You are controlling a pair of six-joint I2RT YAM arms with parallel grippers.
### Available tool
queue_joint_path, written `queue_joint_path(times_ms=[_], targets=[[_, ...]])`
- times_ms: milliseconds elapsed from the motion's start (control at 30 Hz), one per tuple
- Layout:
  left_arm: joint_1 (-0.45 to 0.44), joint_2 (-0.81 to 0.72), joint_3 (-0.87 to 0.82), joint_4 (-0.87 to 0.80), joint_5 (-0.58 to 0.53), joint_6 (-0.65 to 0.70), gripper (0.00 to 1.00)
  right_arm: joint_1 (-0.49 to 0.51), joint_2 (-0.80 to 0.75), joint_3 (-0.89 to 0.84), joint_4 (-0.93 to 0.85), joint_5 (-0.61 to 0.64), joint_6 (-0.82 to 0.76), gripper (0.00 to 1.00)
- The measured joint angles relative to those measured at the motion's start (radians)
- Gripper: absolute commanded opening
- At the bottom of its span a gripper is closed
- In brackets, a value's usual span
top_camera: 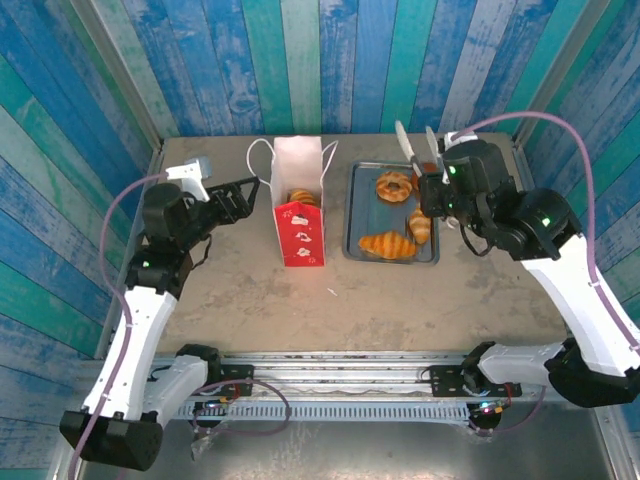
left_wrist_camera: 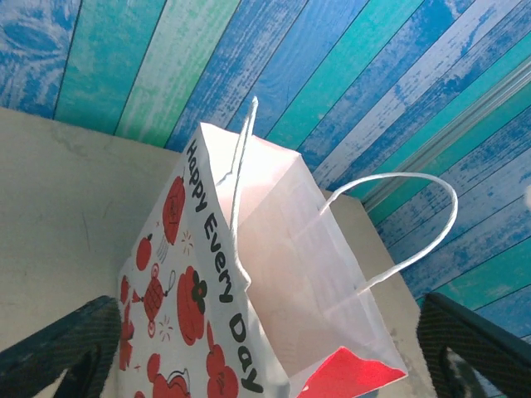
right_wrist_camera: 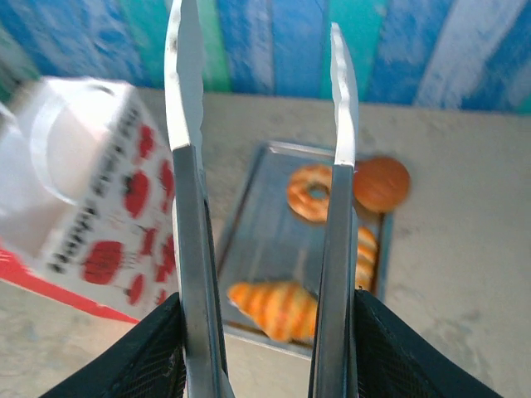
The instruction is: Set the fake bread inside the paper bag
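The paper bag (top_camera: 298, 225) stands upright mid-table, white with red strawberry print, mouth open. One golden piece of fake bread (top_camera: 303, 197) lies inside it. My left gripper (top_camera: 240, 200) is open just left of the bag; its dark fingers (left_wrist_camera: 58, 348) sit wide apart, pointing at the bag (left_wrist_camera: 249, 274). My right gripper (top_camera: 440, 188) is shut on metal tongs (right_wrist_camera: 187, 207) over the tray, with nothing between the tong arms. On the tray lie a croissant (right_wrist_camera: 278, 308), a ring piece (right_wrist_camera: 311, 192), a round bun (right_wrist_camera: 382, 184) and a roll (right_wrist_camera: 365, 257).
The grey metal tray (top_camera: 358, 215) sits right of the bag. Blue and teal plank walls (top_camera: 320, 60) close in the back and both sides. Bare table surface (top_camera: 330, 310) stretches in front of the bag and tray toward the arm bases.
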Motion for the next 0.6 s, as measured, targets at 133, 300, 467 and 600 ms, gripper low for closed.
queue_joint_path(times_ms=[133, 300, 467, 600], targets=[[0.000, -0.031, -0.038, -0.008, -0.010, 0.013, 0.99, -0.141, 0.005, -0.142, 0.000, -0.092, -0.006, 0.51], [0.000, -0.051, -0.069, -0.024, -0.020, 0.027, 0.94, -0.227, 0.035, -0.308, -0.003, -0.141, -0.007, 0.50], [0.000, -0.052, -0.087, -0.031, -0.005, 0.039, 0.94, -0.249, 0.073, -0.409, -0.005, -0.166, -0.009, 0.51], [0.000, -0.051, -0.100, -0.030, 0.015, 0.042, 0.94, -0.268, 0.104, -0.445, -0.003, -0.196, -0.014, 0.51]])
